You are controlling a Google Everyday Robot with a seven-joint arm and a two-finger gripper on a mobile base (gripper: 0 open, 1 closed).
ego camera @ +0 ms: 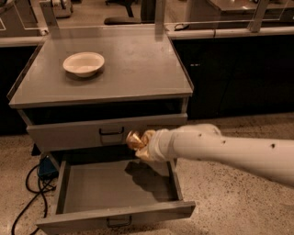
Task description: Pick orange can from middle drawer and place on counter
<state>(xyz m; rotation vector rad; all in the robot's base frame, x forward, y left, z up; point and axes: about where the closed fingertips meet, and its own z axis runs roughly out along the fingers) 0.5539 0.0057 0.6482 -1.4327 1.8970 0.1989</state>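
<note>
The orange can point(136, 140) is a shiny coppery dented can held at the end of my white arm. My gripper point(140, 143) is shut on it and holds it in the air above the open middle drawer point(101, 188), in front of the closed drawer above. The drawer's grey floor is bare, with the arm's shadow on it. The counter point(133, 69) is the flat grey top of the cabinet, higher than the can. The gripper fingers show between the can and the wrist.
A white round bowl point(83, 63) sits on the counter's left side. Clear panels on posts point(159, 13) edge the back of the counter. A blue box point(48, 166) and black cables point(27, 193) lie on the floor at the left. Dark cabinets point(239, 73) stand at the right.
</note>
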